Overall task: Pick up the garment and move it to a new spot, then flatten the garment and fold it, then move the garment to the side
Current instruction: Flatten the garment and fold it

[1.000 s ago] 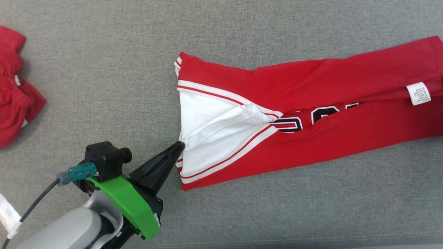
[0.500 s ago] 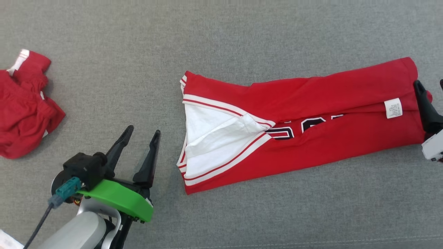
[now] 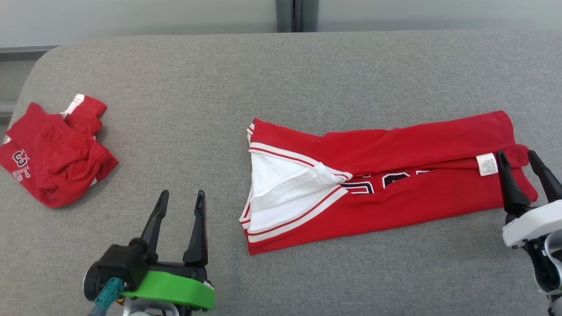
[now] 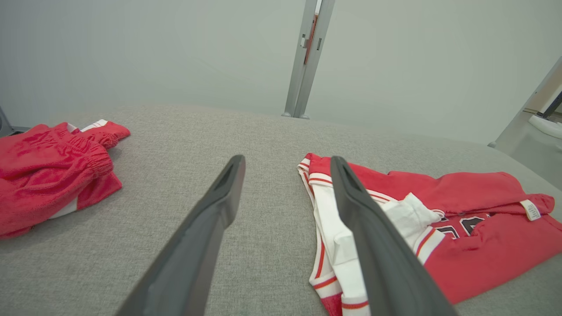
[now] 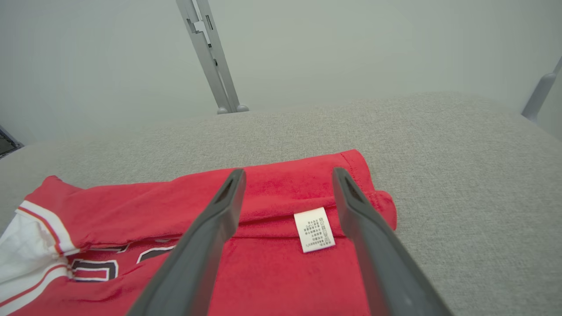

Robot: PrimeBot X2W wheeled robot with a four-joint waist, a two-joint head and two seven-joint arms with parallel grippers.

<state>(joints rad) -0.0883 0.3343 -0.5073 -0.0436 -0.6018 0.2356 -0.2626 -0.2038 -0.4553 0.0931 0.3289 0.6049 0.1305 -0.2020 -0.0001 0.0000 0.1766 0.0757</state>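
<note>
**Inspector:** Left of the field?

**Recorder:** A crumpled red piece [image 3: 57, 153] with white lettering lies on the grey padded surface [image 3: 281, 74], well apart from everything else. Nothing lies between it and the left gripper [image 3: 182, 194]. That gripper's fingers stand wide apart over bare padding and hold nothing.

**Inspector:** The task item?

**Recorder:** The garment [image 3: 417, 202], red with white striped trim, lies in a long fold right of centre. White lining is exposed at its left end, near that gripper and not touching it.

**Inspector:** Right end?

**Recorder:** A white label [image 3: 486, 164] sits near the edge. The right gripper [image 3: 516, 154] is spread wide over that end and grips nothing. Its tips do not touch the cloth.

**Inspector:** Differences between views?

**Recorder:** The head view gives the garment's full length and the lettering on the crumpled piece. The left wrist view adds that piece's gathered elastic band and a metal post [image 4: 307, 57] against the pale wall behind. The right wrist view places the label between the fingers; its print is unreadable.
</note>
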